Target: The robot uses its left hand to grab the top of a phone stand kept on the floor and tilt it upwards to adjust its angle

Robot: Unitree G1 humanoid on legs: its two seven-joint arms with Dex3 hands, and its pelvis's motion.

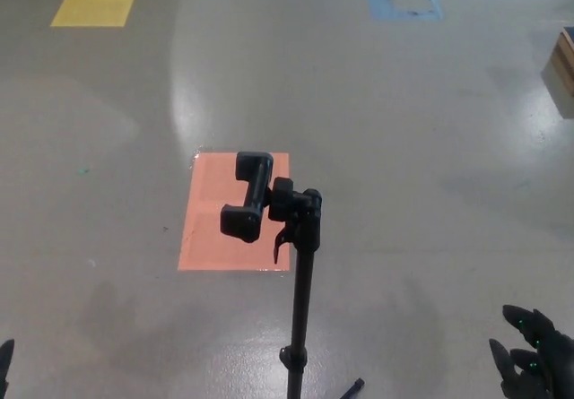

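Black phone stand [300,273] rises at frame centre on the grey floor [404,148], its clamp head [256,197] free for a top grab. Left hand [4,363], lower left corner: cannot tell its state. Right hand [534,354], lower right: fingers spread, idle. No containers.

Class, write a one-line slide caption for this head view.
Phone stand on the floor over an orange patch, untouched; right hand open at the corner.
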